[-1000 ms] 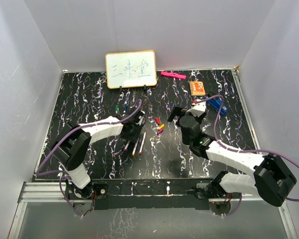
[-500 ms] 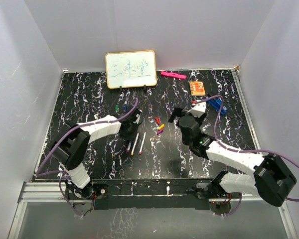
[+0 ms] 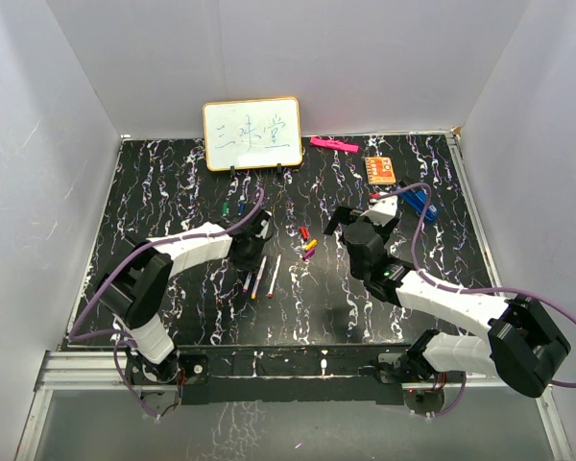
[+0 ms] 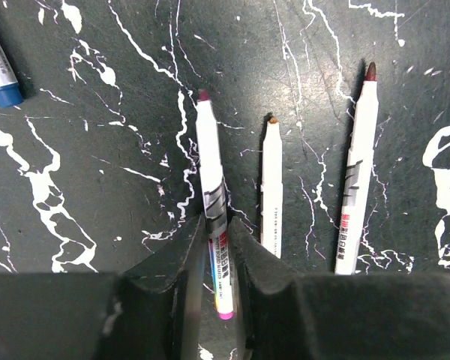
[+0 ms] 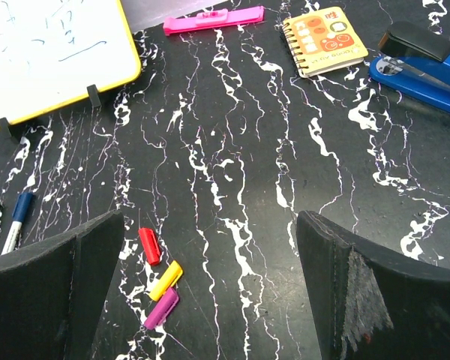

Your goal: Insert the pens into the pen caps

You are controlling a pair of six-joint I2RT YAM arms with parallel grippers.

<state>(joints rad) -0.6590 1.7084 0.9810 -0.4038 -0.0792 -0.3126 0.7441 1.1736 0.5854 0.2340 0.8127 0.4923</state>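
Two black fingers (image 4: 181, 262) of the left gripper (image 4: 217, 229) sit tight against either side of the purple-tipped pen (image 4: 212, 180). They pinch its white barrel towards the back end, so the coloured tip points away from the wrist and is left free to meet a cap. The pen lies flat on the black marbled table (image 3: 173, 182), and nothing shows it lifted yet. Just beside it lies the orange-tipped pen (image 4: 271, 187), and beyond that, a little further off, the dark-red-tipped pen (image 4: 358, 172). All three are roughly parallel with their tips the same way. One finger reaches down into the narrow gap between the purple-tipped and orange-tipped pens, so a clean lift probably calls for a straight rise that does not drag the neighbour along. Taking the outermost pen of the row looks sensible, since only one side is crowded. Across the table the right gripper (image 5: 208, 247) hangs with its jaws spread wide and nothing between them. It looks down on the red cap (image 5: 148, 245), the yellow cap (image 5: 166, 280) and the purple cap (image 5: 160, 308), which lie close together in a loose cluster. Judging by that pose, it is placed to take a cap, most likely the purple one to match the pen. At the far edge stand the whiteboard (image 5: 52, 52), the pink bar (image 5: 214, 16), the notebook (image 5: 326, 41) and the blue stapler (image 5: 420, 60), well apart from the work.
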